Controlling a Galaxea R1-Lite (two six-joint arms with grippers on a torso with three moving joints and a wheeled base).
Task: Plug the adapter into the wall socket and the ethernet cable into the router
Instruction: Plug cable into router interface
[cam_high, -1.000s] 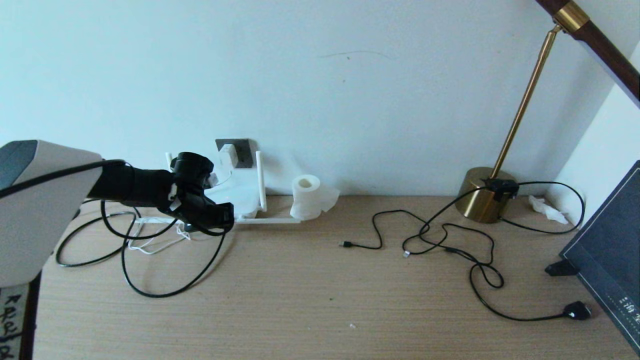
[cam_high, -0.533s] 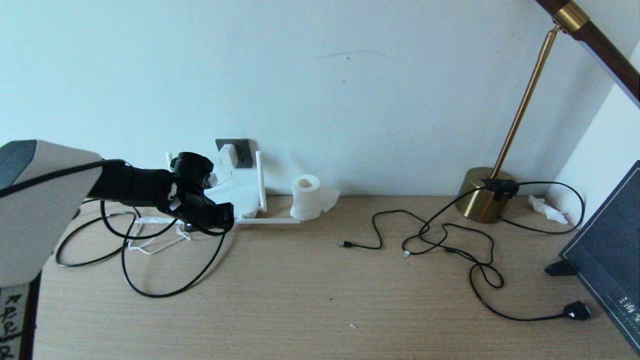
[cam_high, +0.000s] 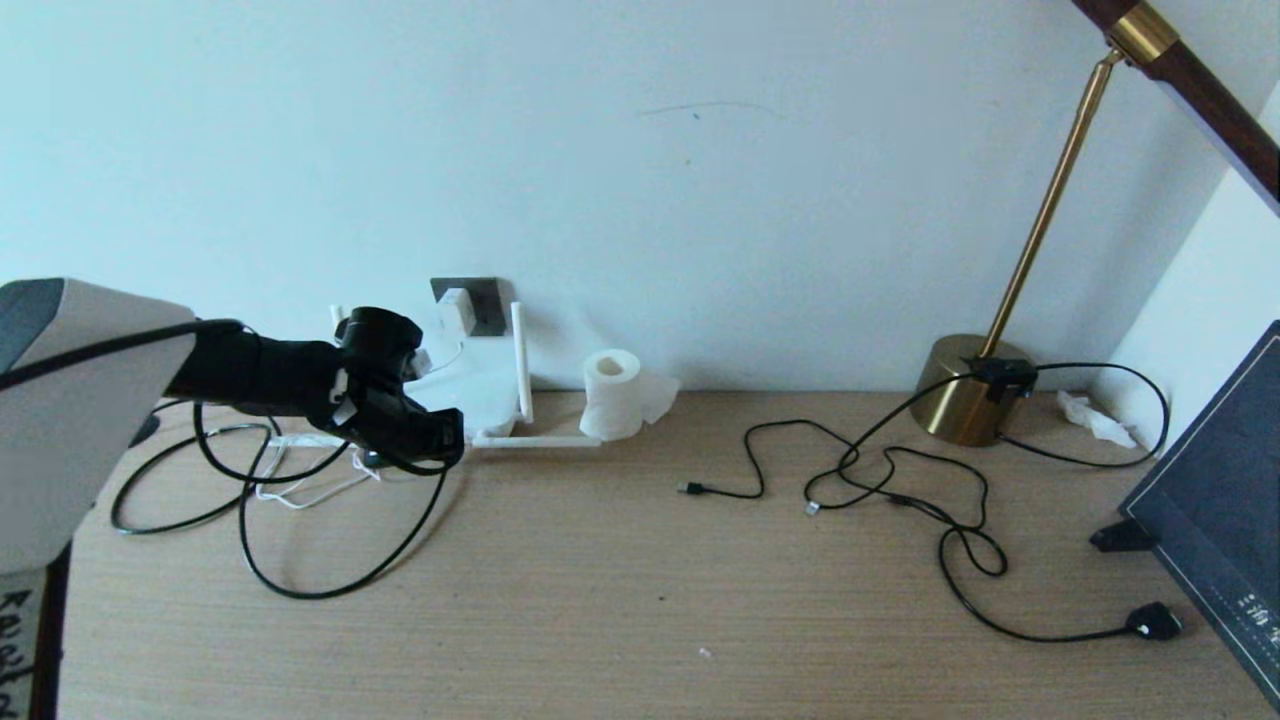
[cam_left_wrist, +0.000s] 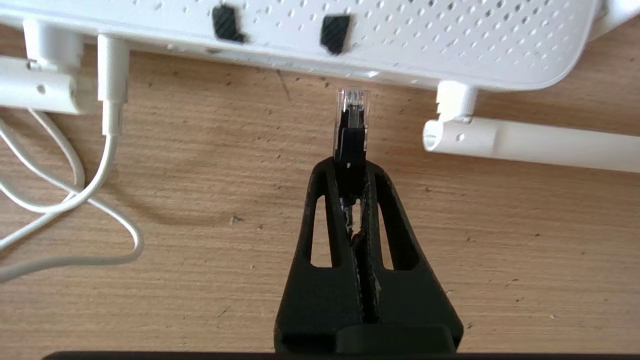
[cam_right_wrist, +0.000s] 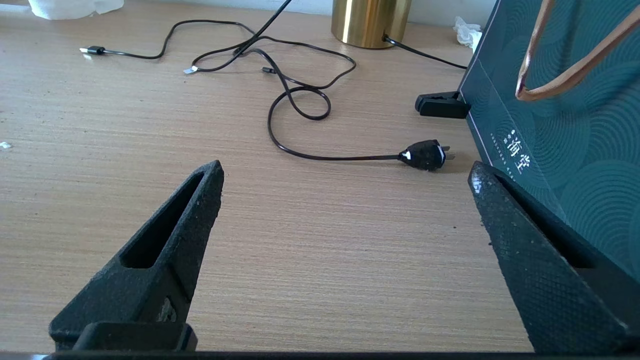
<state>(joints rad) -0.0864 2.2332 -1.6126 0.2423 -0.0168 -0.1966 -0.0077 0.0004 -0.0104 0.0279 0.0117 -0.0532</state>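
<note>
Now, left gripper (cam_left_wrist: 350, 172): low over the desk (cam_high: 640, 600) at the router's front; jaws pinched tight on the ethernet cable's plug.
Ethernet cable (cam_high: 330, 585): black, looping on the desk under the left arm; its clear-tipped plug (cam_left_wrist: 351, 112) points at the router's edge, just short of it, not in a port.
Router (cam_left_wrist: 400, 40): white, perforated, by the wall at the desk's back left; one antenna (cam_high: 520, 362) upright, another flat on the desk.
Adapter (cam_high: 456, 308): seated on the socket (cam_high: 484, 300) above the router; white cord (cam_left_wrist: 112, 105) runs into the router.
Right gripper (cam_right_wrist: 345, 235): above bare desk near a dark teal bag, jaws spread wide, empty.
Lamp (cam_high: 975, 400): brass base at back right, its black plug (cam_right_wrist: 425, 154) lying loose.
</note>
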